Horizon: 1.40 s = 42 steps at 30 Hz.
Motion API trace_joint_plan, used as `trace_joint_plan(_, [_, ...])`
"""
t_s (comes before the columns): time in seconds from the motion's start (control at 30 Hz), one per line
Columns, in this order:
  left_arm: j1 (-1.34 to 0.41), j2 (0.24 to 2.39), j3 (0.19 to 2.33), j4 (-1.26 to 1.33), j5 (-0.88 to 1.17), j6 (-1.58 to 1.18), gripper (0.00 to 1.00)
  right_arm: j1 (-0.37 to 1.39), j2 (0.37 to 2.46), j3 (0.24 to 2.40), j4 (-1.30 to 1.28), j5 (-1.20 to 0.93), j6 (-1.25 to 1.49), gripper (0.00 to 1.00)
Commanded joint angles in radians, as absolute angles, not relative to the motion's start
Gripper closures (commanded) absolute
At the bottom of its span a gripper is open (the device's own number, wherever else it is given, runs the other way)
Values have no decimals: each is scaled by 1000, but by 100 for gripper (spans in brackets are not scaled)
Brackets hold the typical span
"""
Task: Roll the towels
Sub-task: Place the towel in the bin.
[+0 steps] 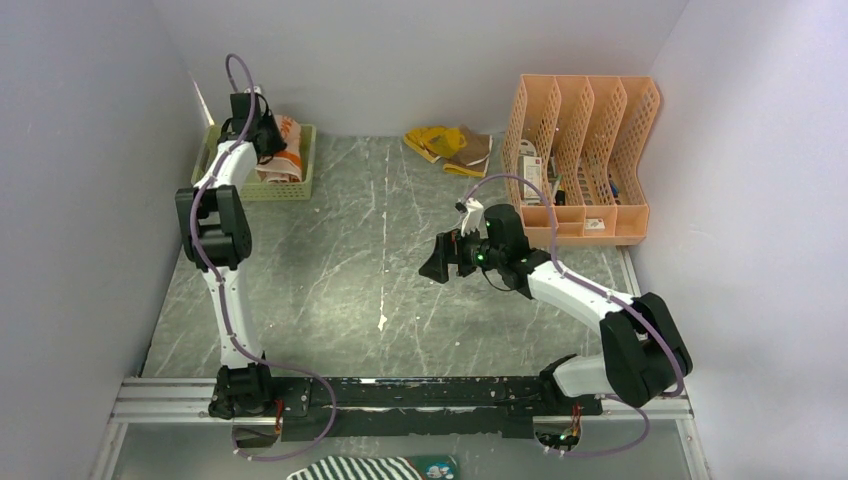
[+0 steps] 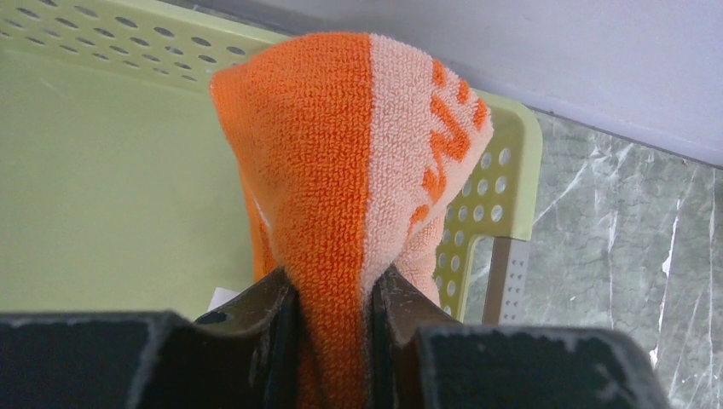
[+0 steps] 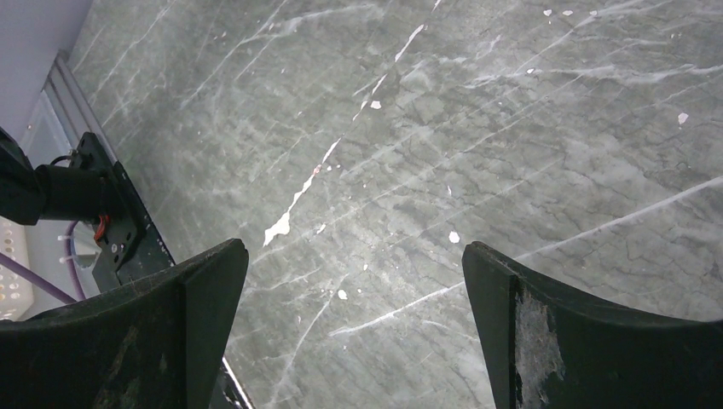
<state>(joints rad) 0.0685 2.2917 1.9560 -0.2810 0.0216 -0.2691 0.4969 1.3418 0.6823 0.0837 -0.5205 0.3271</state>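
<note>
The orange towel (image 1: pixel 286 148) with a cream border sits bunched in the green basket (image 1: pixel 300 185) at the back left. My left gripper (image 1: pixel 268 135) is shut on it; in the left wrist view the towel (image 2: pixel 341 170) stands pinched between the fingers (image 2: pixel 273 319), inside the basket. The yellow towel (image 1: pixel 448 147) with brown print lies crumpled at the back middle of the table. My right gripper (image 1: pixel 436 262) is open and empty, held above the marble table middle; its fingers (image 3: pixel 196 290) frame bare tabletop.
A peach desk organizer (image 1: pixel 585 160) with small items stands at the back right. A black-and-white striped cloth (image 1: pixel 360 468) lies below the front rail. White walls close in the left, back and right sides.
</note>
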Motion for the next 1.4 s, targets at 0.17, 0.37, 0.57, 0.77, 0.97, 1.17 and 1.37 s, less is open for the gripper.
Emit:
trace_joint_plan(0.17, [68, 2389, 2055, -184, 137, -282, 92, 497, 1365, 664, 102, -529, 328, 0])
trace_joint_plan(0.37, [50, 2372, 1950, -131, 148, -290, 89, 499, 1384, 661, 123, -537, 336, 0])
trace_joint_plan(0.57, [37, 2371, 1966, -137, 161, -310, 60, 498, 1400, 683, 129, -510, 333, 0])
trace_joint_plan(0.77, [37, 2272, 1959, -154, 73, -295, 11, 498, 1459, 835, 154, -395, 308, 0])
trace_joint_plan(0.97, [39, 2095, 1919, -146, -7, -233, 0, 499, 1648, 1082, 164, -123, 210, 0])
trace_joint_plan(1.17, [46, 1904, 1885, -146, 55, -260, 1, 457, 1952, 1414, 159, 179, 76, 0])
trace_joint_plan(1.37, [47, 1743, 1709, -117, 205, -311, 0, 376, 2301, 1751, 183, 221, 17, 0])
